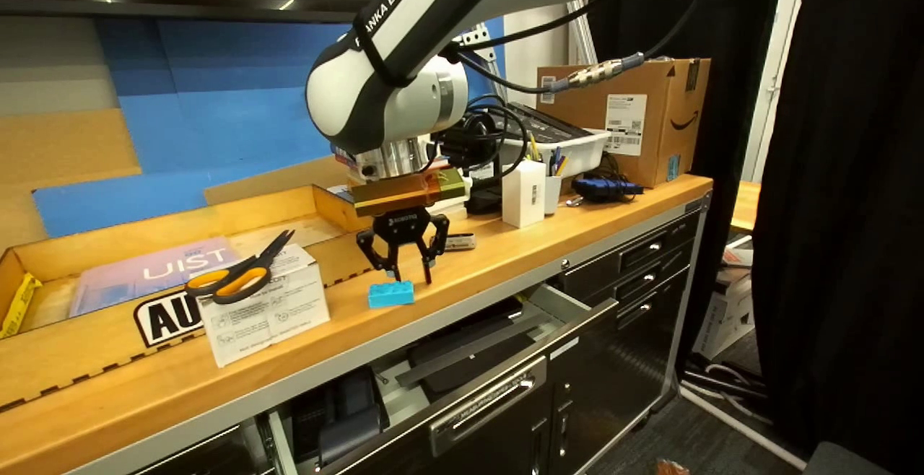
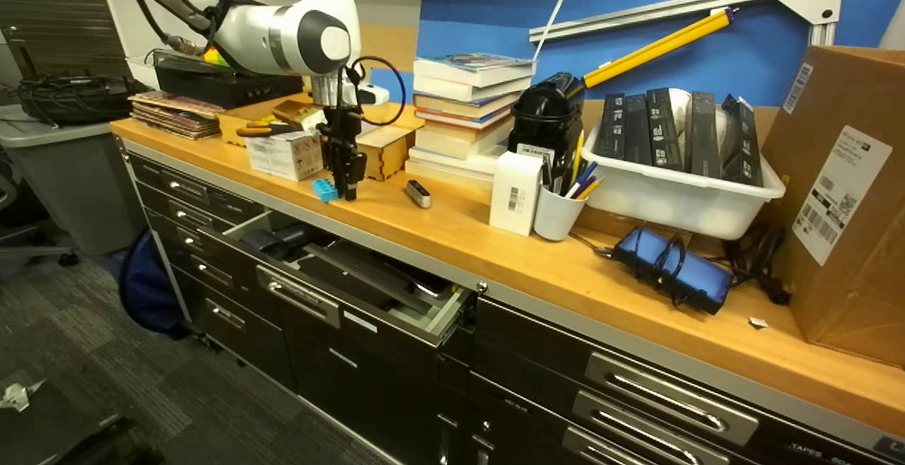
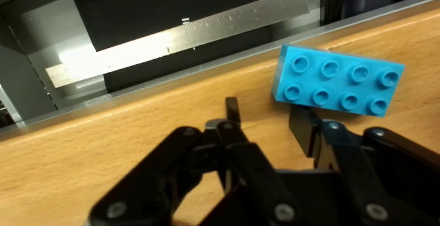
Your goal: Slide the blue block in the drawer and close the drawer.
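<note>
The blue block (image 1: 391, 294) lies flat, studs up, on the wooden worktop near its front edge. It also shows in the other views (image 2: 326, 190) (image 3: 338, 80). My gripper (image 1: 412, 278) points down with its fingertips low over the worktop, and the fingers are apart with nothing between them. In the wrist view, my gripper (image 3: 267, 107) has one fingertip right against or just behind the block's long side; contact cannot be told. The other fingertip is beyond the block's end. The drawer (image 1: 505, 369) is pulled open below the worktop edge, as an exterior view also shows (image 2: 392, 334).
A steel ruler (image 3: 185, 33) and dark items lie in the drawer. A white box (image 1: 267, 309) with scissors (image 1: 249, 276) on top stands beside the block. A small grey device (image 2: 418, 193), a white carton (image 1: 523, 193) and a stack of books (image 2: 459, 119) are on the worktop.
</note>
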`<state>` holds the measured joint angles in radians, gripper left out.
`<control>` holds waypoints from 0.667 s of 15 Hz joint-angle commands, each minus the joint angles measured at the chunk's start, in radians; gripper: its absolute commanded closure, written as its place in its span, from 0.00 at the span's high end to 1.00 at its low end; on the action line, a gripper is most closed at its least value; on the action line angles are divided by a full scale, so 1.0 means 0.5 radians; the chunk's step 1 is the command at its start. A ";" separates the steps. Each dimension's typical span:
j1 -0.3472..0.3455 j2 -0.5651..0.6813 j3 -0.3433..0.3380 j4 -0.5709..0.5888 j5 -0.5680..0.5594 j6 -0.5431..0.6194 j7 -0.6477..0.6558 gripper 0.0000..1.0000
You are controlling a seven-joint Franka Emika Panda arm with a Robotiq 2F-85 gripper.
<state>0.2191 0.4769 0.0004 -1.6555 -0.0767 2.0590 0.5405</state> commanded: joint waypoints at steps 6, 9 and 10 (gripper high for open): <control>0.037 -0.096 0.036 -0.169 0.052 0.179 0.130 1.00; 0.045 -0.111 0.062 -0.204 0.060 0.174 0.142 1.00; 0.046 -0.126 0.071 -0.223 0.066 0.160 0.140 1.00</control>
<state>0.2335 0.4650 0.0289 -1.7127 -0.0638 2.1287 0.5993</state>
